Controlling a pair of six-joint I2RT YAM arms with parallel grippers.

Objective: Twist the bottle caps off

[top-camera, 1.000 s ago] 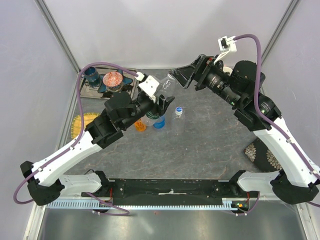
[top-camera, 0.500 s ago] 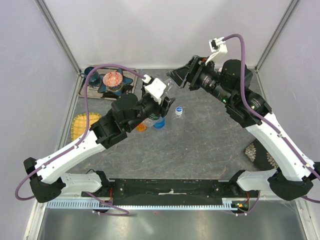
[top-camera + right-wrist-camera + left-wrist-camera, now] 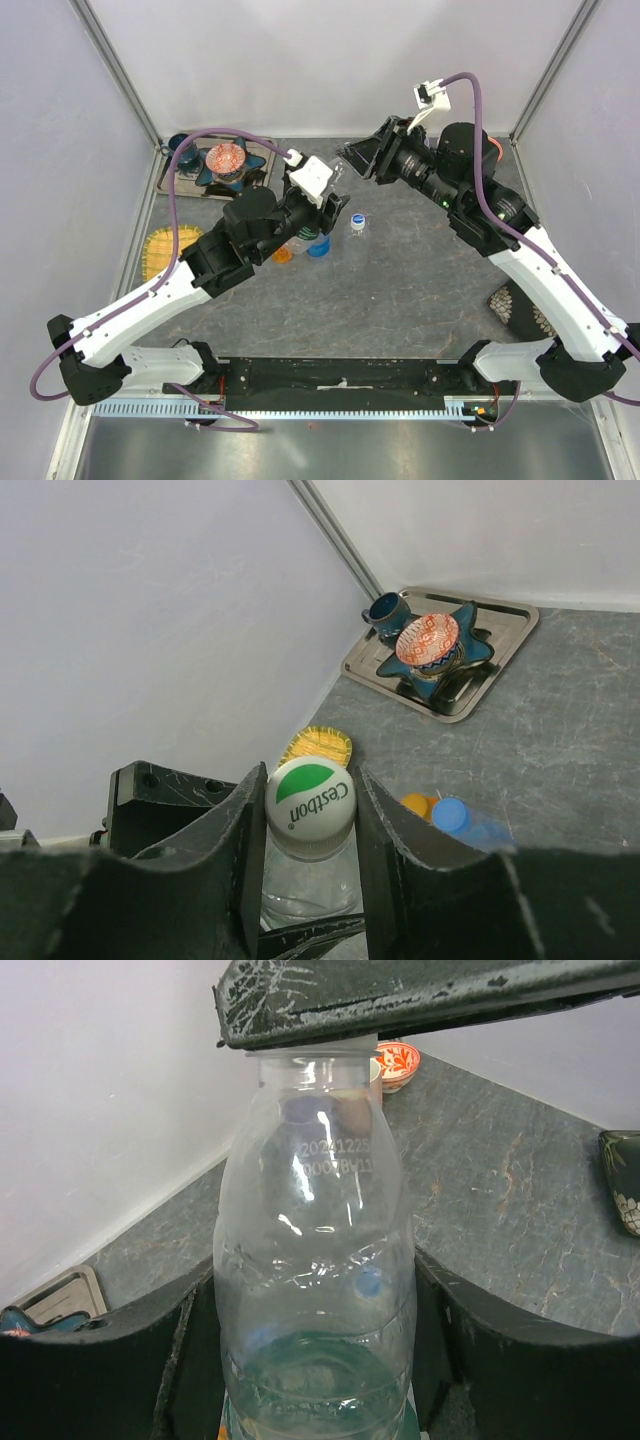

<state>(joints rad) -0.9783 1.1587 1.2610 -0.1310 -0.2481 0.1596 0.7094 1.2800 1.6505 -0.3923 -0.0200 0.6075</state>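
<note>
- Left wrist: the left claw [image 3: 315,1278] is closed part-way round the belly of a clear bottle [image 3: 315,1210], with one black finger pressed to each side. The bottle's long axis runs upright across the fingers, neck pointing up. Its shoulder carries the code "20241225", and the line beneath is not fully legible. A scuffed black finger [image 3: 420,1000] of the other arm lies across its top
- Right wrist: the right claw [image 3: 310,825] is closed on the cap [image 3: 310,793], with both fingers against its rim. The cap is white with a green patch and reads "Cestbon". It faces the wrist, and the bottle body extends below the fingers. Past the right finger sit an orange bottle [image 3: 418,803] and a blue bottle [image 3: 460,820], touching each other
- Top: the two claws meet tip to tip above the table [image 3: 420,290], and the held bottle between them is hard to make out. The orange and blue bottles sit just beside the left claw, on its near side. A second clear bottle [image 3: 357,223] with a blue cap stands upright near both claws, touching neither
</note>
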